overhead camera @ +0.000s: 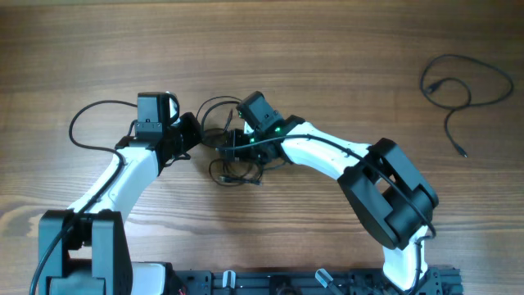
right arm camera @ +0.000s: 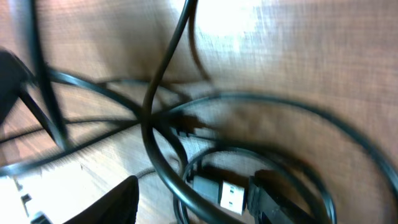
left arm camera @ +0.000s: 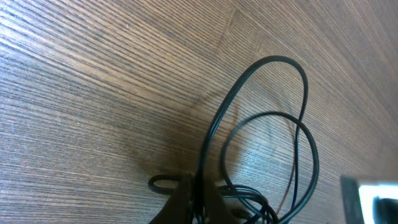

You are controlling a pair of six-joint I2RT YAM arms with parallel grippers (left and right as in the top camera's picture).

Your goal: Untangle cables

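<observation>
I see the cables bunched mid-table, long axis running 12 to 6 o'clock. My left gripper seems clamped on one strand. The right gripper is blurred, so I cannot tell.

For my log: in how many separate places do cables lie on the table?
2: one tangle at centre; one loose cable, alone, at top right. The tangle may hide further cables.

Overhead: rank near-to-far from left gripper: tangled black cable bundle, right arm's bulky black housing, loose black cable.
1. Tangled black cable bundle, at tips of left gripper.
2. Right arm's bulky black housing, lower right.
3. Loose black cable, top right.
</observation>
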